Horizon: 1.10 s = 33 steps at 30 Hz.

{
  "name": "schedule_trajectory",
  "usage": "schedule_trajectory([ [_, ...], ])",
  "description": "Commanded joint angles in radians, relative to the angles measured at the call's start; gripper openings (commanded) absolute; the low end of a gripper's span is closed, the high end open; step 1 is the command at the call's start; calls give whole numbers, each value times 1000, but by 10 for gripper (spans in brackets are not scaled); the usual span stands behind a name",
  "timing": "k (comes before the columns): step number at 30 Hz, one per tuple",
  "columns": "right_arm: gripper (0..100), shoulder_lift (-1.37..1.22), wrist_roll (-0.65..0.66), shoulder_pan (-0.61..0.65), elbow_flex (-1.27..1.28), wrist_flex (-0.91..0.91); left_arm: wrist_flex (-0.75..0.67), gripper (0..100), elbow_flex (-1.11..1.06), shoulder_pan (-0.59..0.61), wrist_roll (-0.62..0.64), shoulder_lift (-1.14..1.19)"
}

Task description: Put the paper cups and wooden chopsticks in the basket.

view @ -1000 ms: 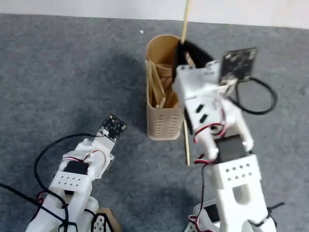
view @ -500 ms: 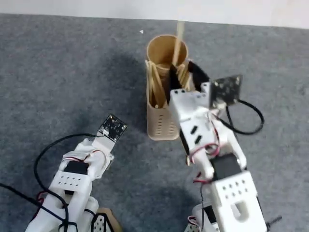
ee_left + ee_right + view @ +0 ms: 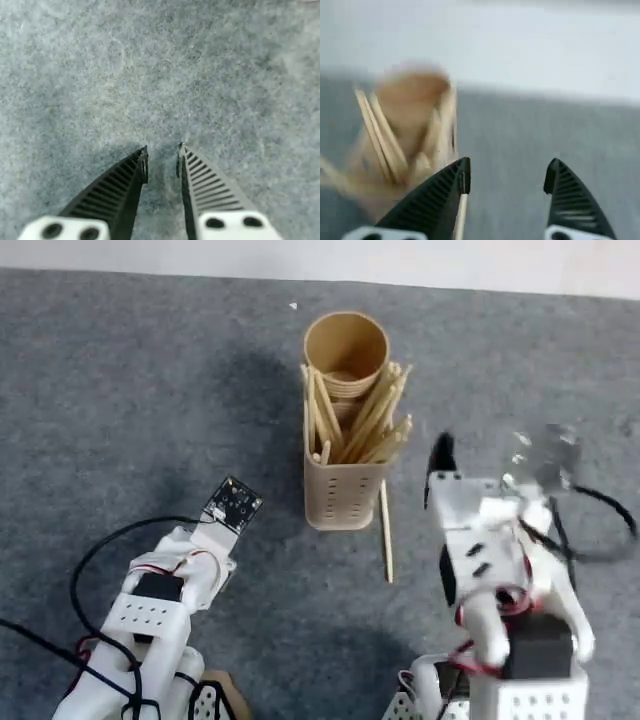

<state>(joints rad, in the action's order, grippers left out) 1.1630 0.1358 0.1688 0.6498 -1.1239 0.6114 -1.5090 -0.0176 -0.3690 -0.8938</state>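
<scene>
High view: one thin pale wooden chopstick (image 3: 386, 535) is seen lying on the grey carpet (image 3: 150, 390), just lower right of the tan slotted basket (image 3: 343, 502). With the black right gripper (image 3: 508, 175) spread empty, the crowded basket could be toppled if brushed.

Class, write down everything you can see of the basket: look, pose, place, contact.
The basket is a tall, narrow, tan container, plastic-looking, with rows of small holes in its near wall. It stands upright on the grey carpet. Inside, stacked paper cups fill the far end and wooden chopsticks lean beside them. One loose chopstick lies on the carpet close beside it; contact unclear.
</scene>
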Motion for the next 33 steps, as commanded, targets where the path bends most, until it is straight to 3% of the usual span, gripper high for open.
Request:
schedule_trajectory([
  [1,245,-90,61,-19,62,-104,-8,130,2,-8,-6,-12],
  [5,245,-156,61,-18,222,-16,-8,130,7,-5,-6,-12],
  [10,245,-162,-2,-19,437,139,26,131,160,104,-3,-5],
  [17,245,-162,-28,-56,677,371,462,133,786,102,101,-2],
  [23,245,-162,-25,-61,779,526,628,134,1141,-62,227,-2],
  [28,245,-162,-25,-58,785,532,631,149,1228,-234,345,74],
  [33,245,-162,-25,-58,785,532,629,248,1314,-312,376,262],
])
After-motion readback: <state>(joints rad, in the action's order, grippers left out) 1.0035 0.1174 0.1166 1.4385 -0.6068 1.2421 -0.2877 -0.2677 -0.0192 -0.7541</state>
